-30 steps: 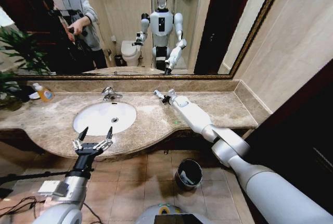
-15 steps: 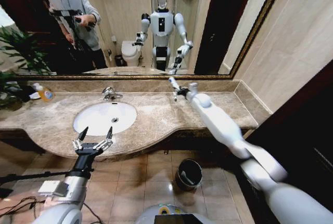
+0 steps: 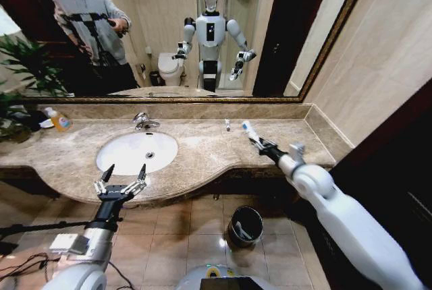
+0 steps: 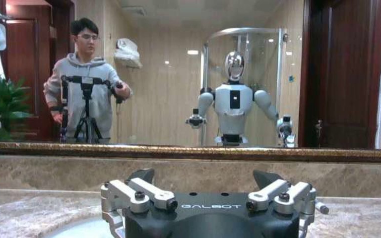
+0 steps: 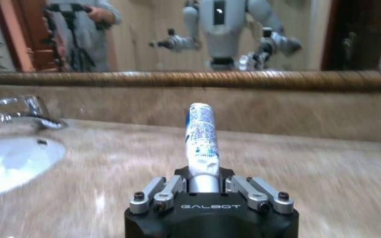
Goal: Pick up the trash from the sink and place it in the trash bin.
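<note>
My right gripper (image 3: 258, 142) hangs over the right part of the marble counter (image 3: 202, 152), shut on a white toiletry tube (image 3: 247, 129). In the right wrist view the tube (image 5: 200, 135) sticks straight out from between the closed fingers (image 5: 170, 191). A small white piece of trash (image 3: 227, 125) lies on the counter near the back wall. The white oval sink (image 3: 128, 155) with its chrome tap (image 3: 142, 121) is at the left. My left gripper (image 3: 121, 177) stays open in front of the counter edge below the sink. The dark round trash bin (image 3: 245, 224) stands on the floor under the counter.
A clear bottle of orange liquid (image 3: 58, 121) and a green plant (image 3: 20, 67) sit at the counter's far left. A large mirror (image 3: 202, 34) runs along the back wall. A tiled wall closes the right side. The tile floor around the bin is open.
My right arm has swung from the counter's middle to the right and back toward me, carrying the tube. The left arm has not moved.
</note>
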Tool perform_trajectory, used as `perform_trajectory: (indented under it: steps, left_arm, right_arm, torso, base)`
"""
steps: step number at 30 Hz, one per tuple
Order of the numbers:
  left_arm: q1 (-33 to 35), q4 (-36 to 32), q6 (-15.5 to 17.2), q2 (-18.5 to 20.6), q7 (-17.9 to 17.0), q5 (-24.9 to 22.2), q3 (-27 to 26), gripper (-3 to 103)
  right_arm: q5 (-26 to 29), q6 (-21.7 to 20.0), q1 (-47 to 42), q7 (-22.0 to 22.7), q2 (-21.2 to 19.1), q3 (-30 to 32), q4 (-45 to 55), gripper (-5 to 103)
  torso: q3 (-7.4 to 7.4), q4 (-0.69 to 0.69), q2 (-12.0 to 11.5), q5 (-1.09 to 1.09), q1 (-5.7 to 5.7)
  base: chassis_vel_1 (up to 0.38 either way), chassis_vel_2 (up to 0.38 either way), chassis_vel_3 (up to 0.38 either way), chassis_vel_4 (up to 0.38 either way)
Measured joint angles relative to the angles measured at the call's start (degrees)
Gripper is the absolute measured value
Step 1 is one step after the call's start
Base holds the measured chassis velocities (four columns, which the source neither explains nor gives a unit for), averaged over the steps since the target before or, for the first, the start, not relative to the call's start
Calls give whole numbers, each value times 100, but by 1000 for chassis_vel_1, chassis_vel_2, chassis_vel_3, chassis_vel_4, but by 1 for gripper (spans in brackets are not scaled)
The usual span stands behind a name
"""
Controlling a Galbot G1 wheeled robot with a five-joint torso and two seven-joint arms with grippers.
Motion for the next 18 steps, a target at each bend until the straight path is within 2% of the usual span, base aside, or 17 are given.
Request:
perform_trajectory:
  steps: [2, 6, 7, 8, 10, 12, 15, 16, 18]
  left_arm:
    - [0, 0, 0, 0, -1, 0, 0, 100]
    - [0, 0, 0, 0, 0, 0, 0, 100]
    - [1, 0, 0, 0, -1, 0, 0, 100]
    - [0, 0, 0, 0, -1, 0, 0, 100]
    - [0, 1, 0, 0, -1, 0, -1, 100]
    - [0, 0, 0, 0, -1, 0, -1, 100]
    - [0, 1, 0, 0, -1, 0, 0, 100]
    - [0, 1, 0, 0, -1, 0, 0, 100]
    - [0, 0, 0, 0, -1, 0, 0, 100]
  right_arm:
    - [-253, 220, -522, -101, 218, 232, 109, 25]
    - [-555, 509, -982, -184, 443, 385, 144, 25]
    - [-691, 648, -1148, -208, 539, 430, 144, 25]
    - [-1011, 976, -1444, -210, 732, 487, 110, 25]
    - [-1356, 1396, -1733, -98, 978, 506, -9, 25]
    - [-1421, 1489, -1801, -54, 1049, 514, -40, 25]
    - [-1659, 1947, -2180, 171, 1402, 468, -231, 25]
    - [-1659, 1947, -2180, 171, 1402, 468, -231, 25]
    - [-1901, 2308, -2333, 208, 1644, 301, -489, 25]
  torso:
    - [-1, -2, 0, -1, -1]
    - [0, 0, 0, -1, -1]
    - [0, 1, 0, -2, -1]
    - [0, 1, 0, -5, 0]
    - [1, 0, 0, -1, 0]
    - [1, 1, -1, -2, 0]
    - [0, 1, 0, -6, 0]
    - [0, 1, 0, -6, 0]
    - [0, 1, -1, -2, 0]
  base:
    - [0, 0, 0, 0]
    - [0, 0, 0, 0]
    - [0, 0, 0, 0]
    - [0, 0, 0, 0]
    - [0, 0, 0, 0]
    - [0, 0, 0, 0]
    - [0, 0, 0, 0]
    - [0, 0, 0, 0]
    - [0, 0, 0, 0]
